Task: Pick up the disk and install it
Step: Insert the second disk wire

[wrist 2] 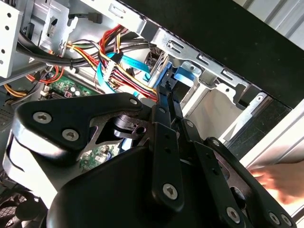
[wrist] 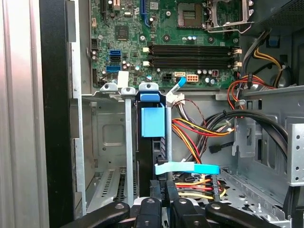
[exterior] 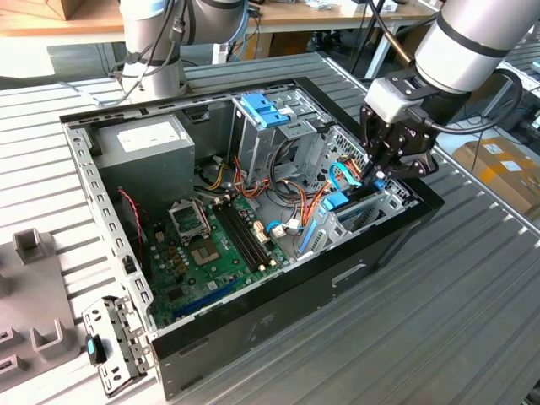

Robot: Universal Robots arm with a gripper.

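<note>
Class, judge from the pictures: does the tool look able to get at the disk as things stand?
Probably yes: the tool sits right at the disk's end in the open drive cage. A blue flat cable lies close by.

Disk [wrist: 153,142] on edge in its bay

Dark body in a light-blue carrier; stands upright between grey metal rails [wrist: 128,142] at the case's [exterior: 278,312] front corner; blue tab [exterior: 337,201] showing on top.

The computer case [exterior: 278,312] is black outside, its inner metal frame grey. The motherboard [exterior: 207,253] is green with black memory slots [wrist: 190,54] — beside it, red, yellow and orange wires [wrist: 192,137]. The disk [wrist: 153,121] carrier is light blue; the gripper [exterior: 377,173] black.
</note>
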